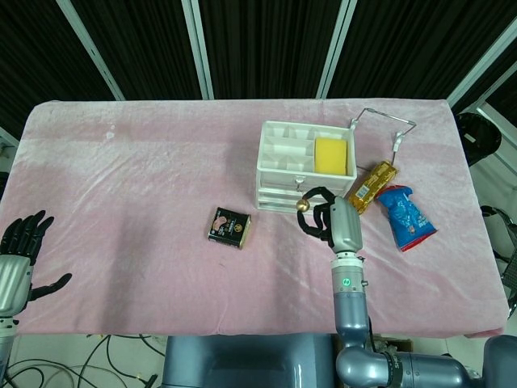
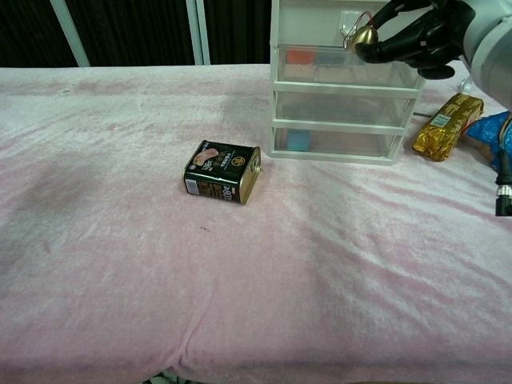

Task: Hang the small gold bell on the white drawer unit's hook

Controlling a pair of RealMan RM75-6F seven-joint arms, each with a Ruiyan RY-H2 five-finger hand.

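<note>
The small gold bell (image 2: 366, 35) with its red loop is pinched by my right hand (image 2: 420, 36) right in front of the white drawer unit's (image 2: 344, 100) top drawer, beside the small hook (image 2: 350, 23) on its face. From the head view the bell (image 1: 303, 205) sits at the unit's (image 1: 305, 166) front edge, with my right hand (image 1: 329, 218) just to the right of it. Whether the loop is on the hook I cannot tell. My left hand (image 1: 22, 250) stays open at the far left table edge, holding nothing.
A dark tin can (image 2: 223, 171) lies left of the drawer unit. A gold packet (image 2: 448, 125) and a blue snack bag (image 1: 405, 215) lie to its right. A yellow sponge (image 1: 330, 154) sits on top of the unit, with a wire rack (image 1: 386, 127) behind.
</note>
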